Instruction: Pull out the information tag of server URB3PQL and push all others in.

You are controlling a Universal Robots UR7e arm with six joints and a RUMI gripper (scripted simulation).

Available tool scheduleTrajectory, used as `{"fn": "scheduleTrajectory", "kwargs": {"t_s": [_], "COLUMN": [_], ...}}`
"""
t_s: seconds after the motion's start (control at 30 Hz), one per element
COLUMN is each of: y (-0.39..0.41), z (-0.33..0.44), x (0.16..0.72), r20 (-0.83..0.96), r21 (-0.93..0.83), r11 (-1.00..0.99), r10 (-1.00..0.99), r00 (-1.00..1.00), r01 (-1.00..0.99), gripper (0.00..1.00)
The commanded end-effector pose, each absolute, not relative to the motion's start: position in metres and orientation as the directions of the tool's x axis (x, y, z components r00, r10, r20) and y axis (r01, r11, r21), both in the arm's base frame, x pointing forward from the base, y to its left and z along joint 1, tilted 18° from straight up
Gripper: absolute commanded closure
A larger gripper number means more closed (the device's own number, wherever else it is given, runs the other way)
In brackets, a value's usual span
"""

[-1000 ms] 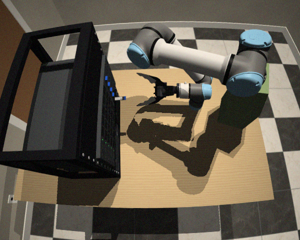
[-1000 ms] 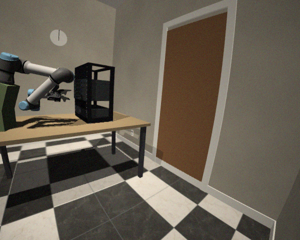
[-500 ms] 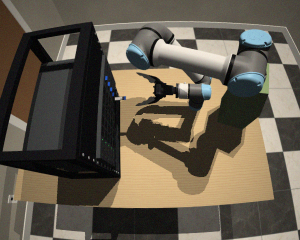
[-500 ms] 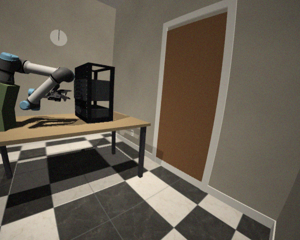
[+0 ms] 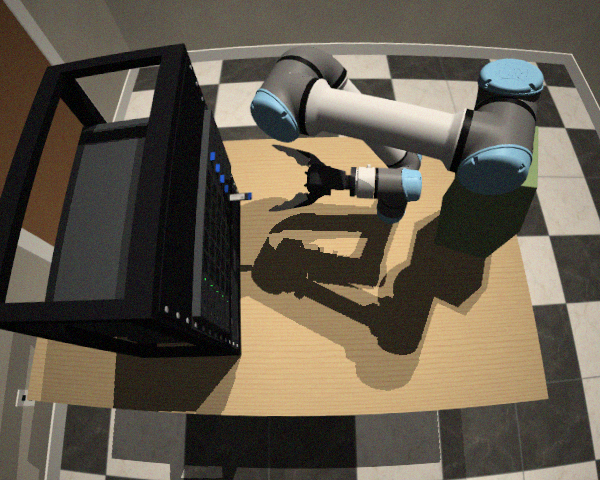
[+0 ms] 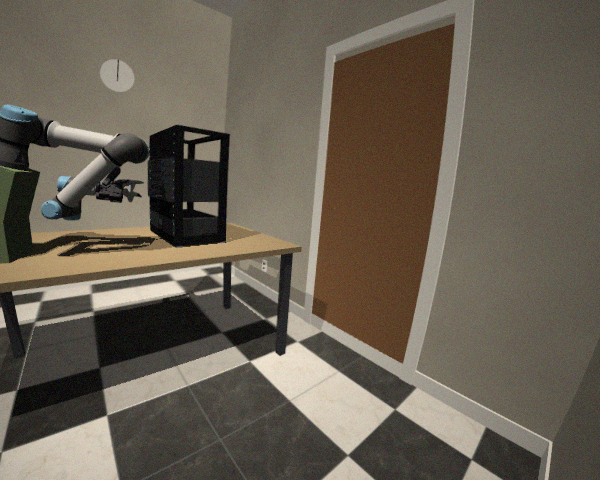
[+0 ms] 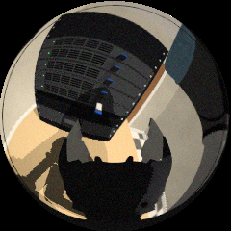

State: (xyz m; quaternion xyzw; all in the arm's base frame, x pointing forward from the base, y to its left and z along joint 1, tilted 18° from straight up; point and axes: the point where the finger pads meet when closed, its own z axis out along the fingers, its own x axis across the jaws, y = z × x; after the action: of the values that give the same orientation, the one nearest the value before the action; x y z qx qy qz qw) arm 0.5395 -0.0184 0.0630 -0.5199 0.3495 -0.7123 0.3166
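the black open-frame server rack (image 5: 173,155) (image 6: 178,186) (image 7: 91,24) stands upright on the wooden desk (image 5: 300,382) (image 6: 259,248). its servers sit in a stack, one above another, with grilled fronts and small green lights (image 5: 216,290) (image 7: 45,64) along one side. on the other side of the fronts is a row of blue tag ends. four of them, the upper blue tag ends (image 5: 217,167) (image 7: 116,67), lie close against the fronts. the lowest one differs: the white information tag (image 5: 236,196) (image 7: 99,106) sticks well out of the rack towards the arm, with a blue end at its tip. whether it is out to its stop cannot be told, and the print on it is too small to read, so which server bears urb3pql cannot be told either.

the hand (image 5: 291,178) (image 6: 137,189) (image 7: 115,119) is spread wide open with nothing in it. it points at the rack front, roughly level with the pulled-out tag in the top view, and is apart from both tag and rack. the ur7e arm (image 5: 383,116) (image 6: 83,139) is bent, mounted on a green pedestal (image 5: 502,217) (image 6: 0,206), and its dark shadow falls over the desk between pedestal and rack. in the exterior view a brown door (image 6: 383,191) stands beyond the desk, and a round clock (image 6: 116,75) hangs on the wall.
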Motion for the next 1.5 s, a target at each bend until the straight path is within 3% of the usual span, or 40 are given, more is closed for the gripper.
{"fn": "scheduleTrajectory", "kwargs": {"t_s": [0.0, 1.47], "y": [-0.0187, -0.0211], "z": [0.0641, 0.0687], "x": [0.5403, 0.5463], "r20": [0.493, 0.261], "r21": [-0.844, -0.948], "r11": [-0.529, -0.298], "r10": [-0.83, -0.929], "r00": [-0.26, -0.262], "r01": [0.09, 0.11], "gripper": [0.0, 0.0]}}
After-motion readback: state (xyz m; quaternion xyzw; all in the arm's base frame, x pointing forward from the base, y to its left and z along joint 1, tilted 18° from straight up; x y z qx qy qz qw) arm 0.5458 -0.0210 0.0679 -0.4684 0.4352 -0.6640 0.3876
